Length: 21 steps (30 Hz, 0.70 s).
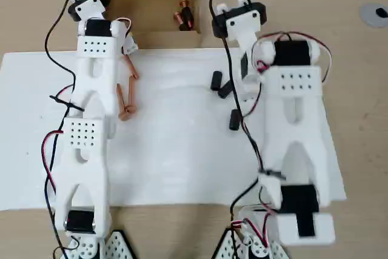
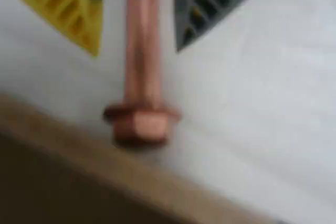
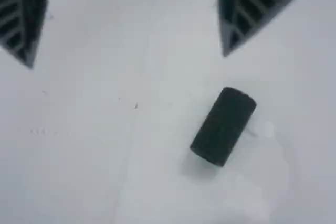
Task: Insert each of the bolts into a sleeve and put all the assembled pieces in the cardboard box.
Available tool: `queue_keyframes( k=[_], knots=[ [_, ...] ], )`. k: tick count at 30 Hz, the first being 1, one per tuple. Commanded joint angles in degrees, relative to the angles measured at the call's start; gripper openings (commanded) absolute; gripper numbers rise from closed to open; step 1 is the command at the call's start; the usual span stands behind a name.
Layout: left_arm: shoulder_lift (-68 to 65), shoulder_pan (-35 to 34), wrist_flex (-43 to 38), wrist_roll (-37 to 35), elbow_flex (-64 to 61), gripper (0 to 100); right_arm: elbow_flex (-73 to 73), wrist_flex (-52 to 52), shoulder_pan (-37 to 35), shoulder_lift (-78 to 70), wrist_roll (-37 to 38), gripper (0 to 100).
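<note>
A copper bolt [image 2: 142,77] lies on the white sheet [image 1: 182,150] between the fingers of my left gripper [image 2: 137,50], which is open with a gap on each side of the shaft. In the high view that bolt [image 1: 132,71] is just below the left gripper [image 1: 129,53], near the sheet's far edge. Two more bolts [image 1: 124,100] lie beside the left arm. My right gripper [image 3: 127,59] is open above the sheet, with one black sleeve [image 3: 223,127] lying beyond its fingertips. Three black sleeves [image 1: 225,89] lie beside the right gripper [image 1: 242,74].
The cardboard box [image 1: 115,4] stands at the table's far edge, open, with assembled pieces [image 1: 185,16] in its right corner. Cables run along both arms. The sheet's middle, between the arms, is bare.
</note>
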<state>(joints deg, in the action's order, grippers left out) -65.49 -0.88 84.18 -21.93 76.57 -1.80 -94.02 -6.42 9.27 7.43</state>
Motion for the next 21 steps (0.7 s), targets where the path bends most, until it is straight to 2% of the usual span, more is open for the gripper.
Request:
queue_keyframes(
  k=[1, 6, 15, 19, 21],
  knots=[
    [-1.9, 0.8, -1.2, -2.2, 6.0, 11, 5.6, 2.5, -0.1, 7.3, 0.4, 27.0],
    [-5.8, 0.8, -1.4, -3.8, 7.1, 11, 10.7, 3.4, -0.1, 13.0, 0.4, 27.0],
    [-7.6, -0.5, -1.4, -7.8, 7.2, 10, 11.5, 3.0, -0.1, 15.6, 2.4, 27.0],
    [-7.6, -0.4, -3.3, -7.8, 7.9, 0, 11.5, 3.0, -0.1, 15.3, 2.2, 27.0],
    [-7.6, -0.4, -3.3, -7.8, 10.7, 0, 11.5, 3.0, -0.1, 15.3, 2.1, 27.0]
  ],
)
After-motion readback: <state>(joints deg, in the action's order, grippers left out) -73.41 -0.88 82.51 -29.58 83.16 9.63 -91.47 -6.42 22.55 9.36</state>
